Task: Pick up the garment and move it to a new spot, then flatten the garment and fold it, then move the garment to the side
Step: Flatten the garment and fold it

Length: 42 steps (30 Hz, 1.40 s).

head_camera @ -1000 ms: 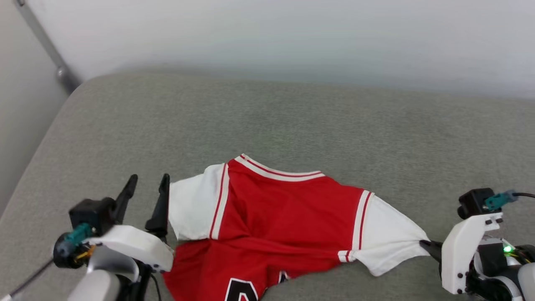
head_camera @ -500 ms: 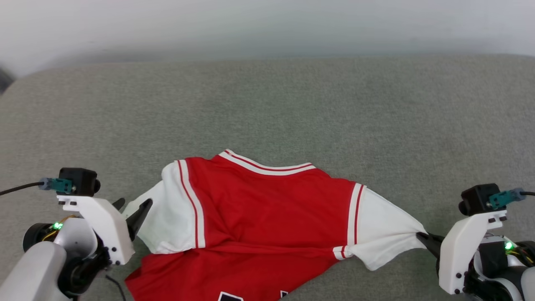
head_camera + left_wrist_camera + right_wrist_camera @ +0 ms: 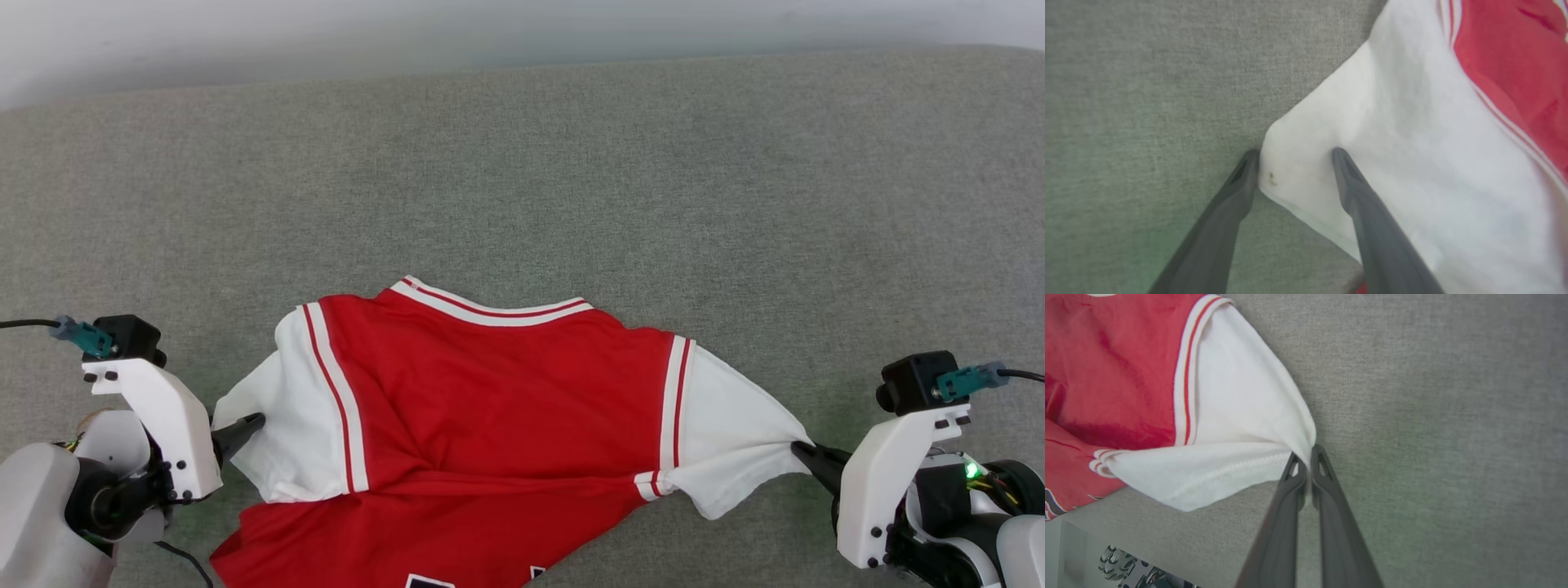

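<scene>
One garment [image 3: 490, 384], a red jersey-style T-shirt, lies spread on a grey-green upholstered surface [image 3: 571, 163], in the near middle of the head view. Its long axis runs sleeve to sleeve, left to right across that view. The collar [image 3: 490, 304] points away from the robot. The lower body lies toward the robot, creased across below the sleeves, and runs off the bottom edge.

The body is red. Two white sleeves join it at white bands with red stripes, and the collar has the same trim. A scrap of black, white-edged lettering [image 3: 429, 581] shows at the bottom edge.

Two grippers flank the shirt, one at each sleeve. The left gripper [image 3: 1295, 157] has its fingers [image 3: 1359, 192] spread apart, astride the corner of the left sleeve [image 3: 277, 408]: one lies on the white cloth, the other just beside its edge. The right gripper [image 3: 1306, 455] is pinched tight on the tip of the right sleeve [image 3: 735, 425], which is drawn to a point.
</scene>
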{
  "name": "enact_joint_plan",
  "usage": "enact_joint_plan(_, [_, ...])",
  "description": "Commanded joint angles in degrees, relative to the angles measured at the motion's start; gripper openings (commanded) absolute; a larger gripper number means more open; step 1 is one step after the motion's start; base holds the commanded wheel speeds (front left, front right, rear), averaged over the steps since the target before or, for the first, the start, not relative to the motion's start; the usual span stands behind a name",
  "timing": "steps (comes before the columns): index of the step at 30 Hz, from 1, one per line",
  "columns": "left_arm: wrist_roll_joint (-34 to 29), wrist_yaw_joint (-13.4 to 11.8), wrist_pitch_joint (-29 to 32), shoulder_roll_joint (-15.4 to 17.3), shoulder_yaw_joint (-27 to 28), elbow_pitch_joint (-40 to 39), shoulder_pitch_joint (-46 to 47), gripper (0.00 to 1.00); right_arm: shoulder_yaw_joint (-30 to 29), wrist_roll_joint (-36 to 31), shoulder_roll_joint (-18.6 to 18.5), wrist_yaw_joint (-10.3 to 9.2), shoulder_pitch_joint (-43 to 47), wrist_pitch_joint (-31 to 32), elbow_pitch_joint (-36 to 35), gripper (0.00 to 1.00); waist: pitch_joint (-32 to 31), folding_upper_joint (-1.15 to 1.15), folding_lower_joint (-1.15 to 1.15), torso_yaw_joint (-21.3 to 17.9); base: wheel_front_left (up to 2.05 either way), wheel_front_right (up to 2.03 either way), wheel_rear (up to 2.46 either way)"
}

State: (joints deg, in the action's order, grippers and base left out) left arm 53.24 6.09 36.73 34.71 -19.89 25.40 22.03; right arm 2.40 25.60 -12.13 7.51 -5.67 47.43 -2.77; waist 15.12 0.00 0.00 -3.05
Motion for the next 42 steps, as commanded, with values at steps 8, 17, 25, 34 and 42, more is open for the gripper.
enact_joint_plan(8, [-2.3, 0.5, -4.2, -4.7, -3.5, 3.6, -1.8, 0.00, -0.4, -0.1, -1.1, -0.04, -1.5, -0.8, 0.7, 0.00, -2.9, 0.00, 0.00, 0.7, 0.00, 0.00, 0.00])
enact_joint_plan(17, [-10.8, -4.8, -15.8, -3.1, -2.2, 1.4, 5.6, 0.00, -1.9, -1.3, -4.6, -0.04, -6.9, -3.9, 5.4, 0.00, -8.6, 0.00, 0.00, 2.0, 0.00, 0.00, 0.00])
enact_joint_plan(25, [-15.6, -8.1, -19.9, -3.5, -2.3, 1.6, 14.3, 0.00, -0.4, -2.8, -9.0, -0.06, -18.1, -7.2, 13.1, 0.00, -11.1, 0.00, 0.00, 2.1, 0.00, 0.00, 0.00])
enact_joint_plan(34, [-19.3, -8.6, -26.2, -5.8, -1.8, 8.0, 30.2, 0.00, 1.5, -2.2, -10.3, -0.05, -37.7, -13.6, 22.0, 0.00, -6.7, 0.00, 0.00, 1.9, 0.00, 0.00, 0.00])
enact_joint_plan(42, [-19.1, -7.9, -32.2, -7.5, 1.3, 12.3, 47.8, 0.00, -0.2, -5.6, -9.0, -0.06, -57.2, -21.5, 27.7, 0.00, 2.1, 0.00, 0.00, 2.2, 0.00, 0.00, 0.00])
